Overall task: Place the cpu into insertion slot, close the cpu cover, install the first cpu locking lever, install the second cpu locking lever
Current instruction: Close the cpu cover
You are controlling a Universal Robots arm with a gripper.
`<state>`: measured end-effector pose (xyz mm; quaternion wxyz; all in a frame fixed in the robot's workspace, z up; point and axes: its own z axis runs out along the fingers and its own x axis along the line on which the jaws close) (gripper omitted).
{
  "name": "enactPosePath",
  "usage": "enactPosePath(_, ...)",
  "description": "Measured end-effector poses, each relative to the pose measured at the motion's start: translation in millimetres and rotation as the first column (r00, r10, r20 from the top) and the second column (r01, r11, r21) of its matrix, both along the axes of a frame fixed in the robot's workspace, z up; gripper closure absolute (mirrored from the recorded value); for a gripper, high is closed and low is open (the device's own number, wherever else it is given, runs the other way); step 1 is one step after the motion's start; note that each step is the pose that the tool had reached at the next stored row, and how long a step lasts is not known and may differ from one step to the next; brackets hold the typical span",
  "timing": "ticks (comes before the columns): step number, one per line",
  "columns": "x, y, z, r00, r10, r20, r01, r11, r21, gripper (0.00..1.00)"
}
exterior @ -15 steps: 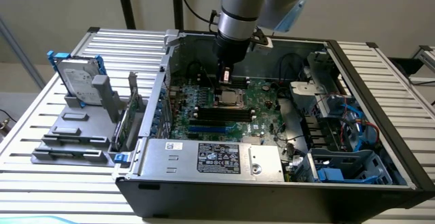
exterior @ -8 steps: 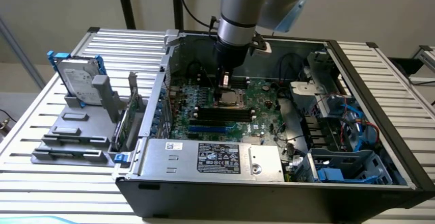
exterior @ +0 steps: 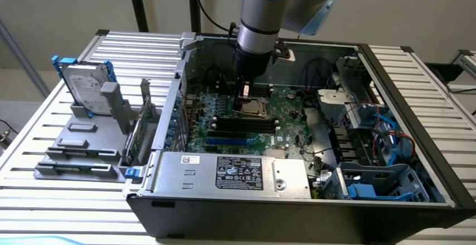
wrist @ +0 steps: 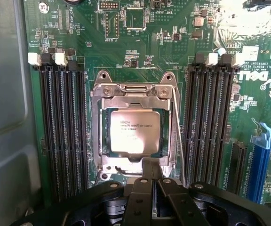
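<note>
Pincer (wrist: 152,165) closed tight, black jaws together, gripping nothing, tips at the cover's (wrist: 134,98) rim. Flat square cpu (wrist: 133,133) shows through that thin silvery frame's window.

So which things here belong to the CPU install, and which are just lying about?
Job: cpu, seated in the insertion slot; cpu cover over it; locking lever; tool.
Lying about: hard drive; power supply; memory slots; blue card slot.
</note>
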<state>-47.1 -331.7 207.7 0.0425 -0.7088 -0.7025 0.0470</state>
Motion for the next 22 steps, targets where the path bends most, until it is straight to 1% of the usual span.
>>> enactPosePath(4,-0.7,0.9,-2.6,1.0,0.0,-0.0028,0.0,1.0,-0.0001,0.89)
enactPosePath(10,-1.8,1.7,-6.5,1.0,0.0,-0.0049,0.0,1.0,-0.001,0.89)
enactPosePath(11,-1.7,1.8,-6.7,1.0,0.0,-0.0067,0.0,1.0,-0.0004,0.89)
enactPosePath(13,-2.4,2.0,-5.8,0.9999,0.0,-0.011,0.0,1.0,0.001,0.89)
enactPosePath(14,-3.3,2.1,-5.0,0.9999,0.0,-0.0121,0.0,1.0,0.0015,0.89)
enactPosePath(16,-7.4,1.7,-2.5,0.9999,0.0,-0.014,0.0,1.0,0.0,0.89)
enactPosePath(19,-14.6,1.0,1.6,0.9999,0.0,-0.0141,0.0,1.0,0.0,0.89)
enactPosePath(22,-23.4,-0.6,5.4,0.9999,0.0,-0.014,0.0,1.0,0.0001,0.89)
